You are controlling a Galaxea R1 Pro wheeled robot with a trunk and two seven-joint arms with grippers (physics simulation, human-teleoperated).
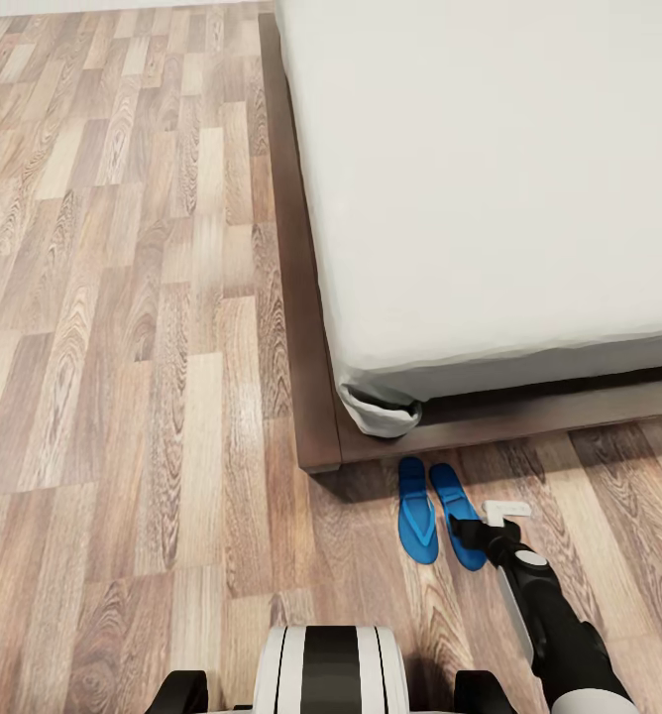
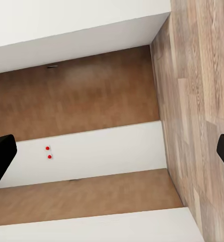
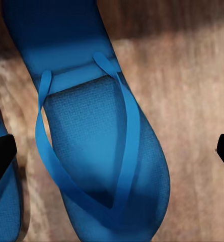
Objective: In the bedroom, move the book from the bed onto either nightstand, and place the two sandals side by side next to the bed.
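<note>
The right end effector (image 1: pixel 490 526) is hovering wide open over the right sandal (image 1: pixel 457 516), beside the left sandal (image 1: pixel 416 509). Lifting straight up should avoid nudging either, leaving the pair side by side near the bed (image 1: pixel 490 198).

Bedroom of a home, simulated. A large bed (image 1: pixel 490 178) with a plain off-white mattress sits on a low dark wood frame (image 1: pixel 306 297) whose edge projects beyond the mattress at the corner. The floor (image 1: pixel 123 327) is laid in wood-grain planks of mixed light and brown tones, a domestic finish. Two blue sandals (image 1: pixel 438 514) of the thong type lie side by side on the floor just beside the foot of the frame; the right wrist view shows one sandal (image 3: pixel 99 151) close up, with its textured footbed and Y-shaped strap. The left wrist view shows white and brown wood-toned surfaces meeting the same plank floor.
</note>
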